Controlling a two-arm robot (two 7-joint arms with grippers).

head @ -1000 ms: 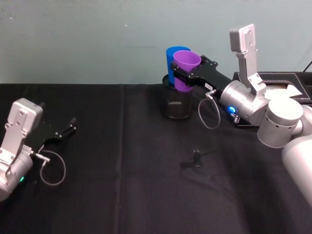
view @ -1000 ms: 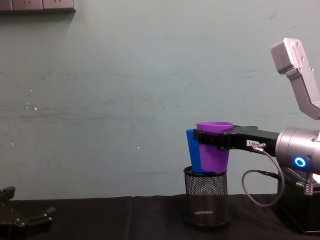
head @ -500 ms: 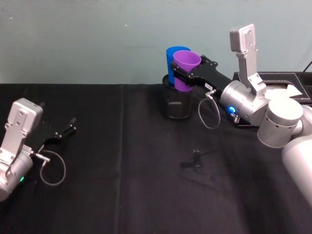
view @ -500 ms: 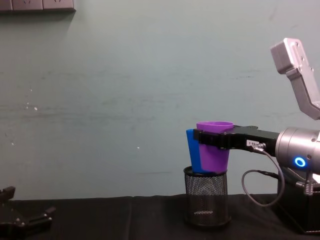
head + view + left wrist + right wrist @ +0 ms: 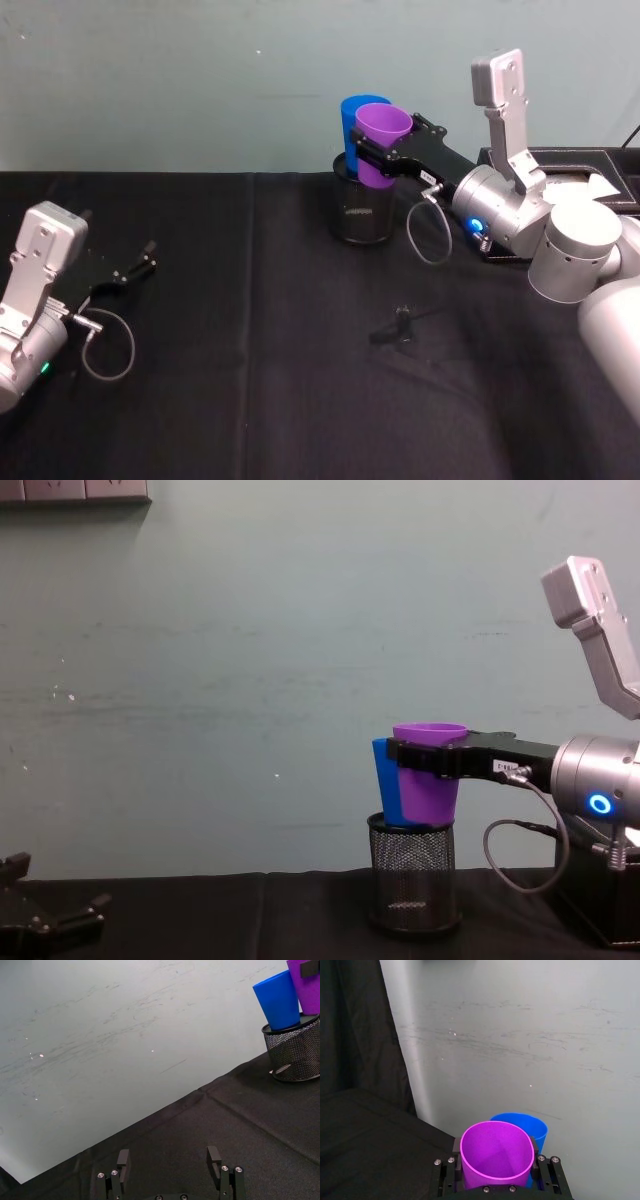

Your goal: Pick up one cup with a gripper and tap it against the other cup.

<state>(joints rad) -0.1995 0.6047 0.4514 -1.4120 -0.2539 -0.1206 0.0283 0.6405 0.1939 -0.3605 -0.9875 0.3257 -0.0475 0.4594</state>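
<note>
Above the mesh holder [image 5: 364, 215]: tap step in hand

Head view: right gripper [image 5: 386, 150] is clamping the purple cup [image 5: 384, 125] just beside the blue cup [image 5: 349, 122], which is sitting in the holder. Left gripper [image 5: 135, 265] is lying idle, fingers spread. Chest view: cups are overlapping, contact unclear. Next is likely a small nudge toward blue.

Head high, looking down on tabletop [image 5: 250, 400]; chest low, level — both share purple cup [image 5: 385, 128], right wrist closest.

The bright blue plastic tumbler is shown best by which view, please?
The left wrist view: the bright blue plastic tumbler shows nearly whole. Head, chest and right wrist views show slivers behind the purple plastic tumbler.
</note>
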